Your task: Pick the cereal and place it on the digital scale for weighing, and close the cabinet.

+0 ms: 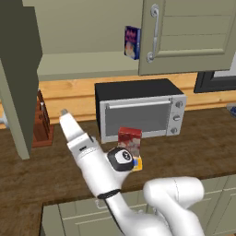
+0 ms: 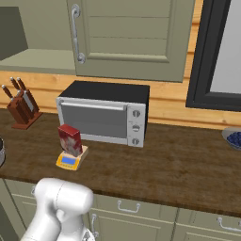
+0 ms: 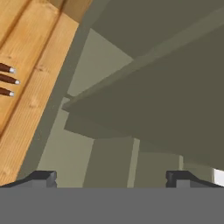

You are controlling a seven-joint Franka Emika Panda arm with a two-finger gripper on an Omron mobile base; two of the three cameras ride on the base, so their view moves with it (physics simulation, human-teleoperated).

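The red cereal stands upright on the small yellow digital scale, on the counter in front of the microwave. The olive-green cabinet has its left door swung open and its right door shut. My gripper is raised to the left of the cereal, near the open door, and touches nothing. In the hand view the gripper is open and empty, with cabinet panels ahead of it.
A blue box stands on the cabinet shelf. A silver and black microwave sits at the back of the wooden counter. A knife block stands to its left. A bowl is far right.
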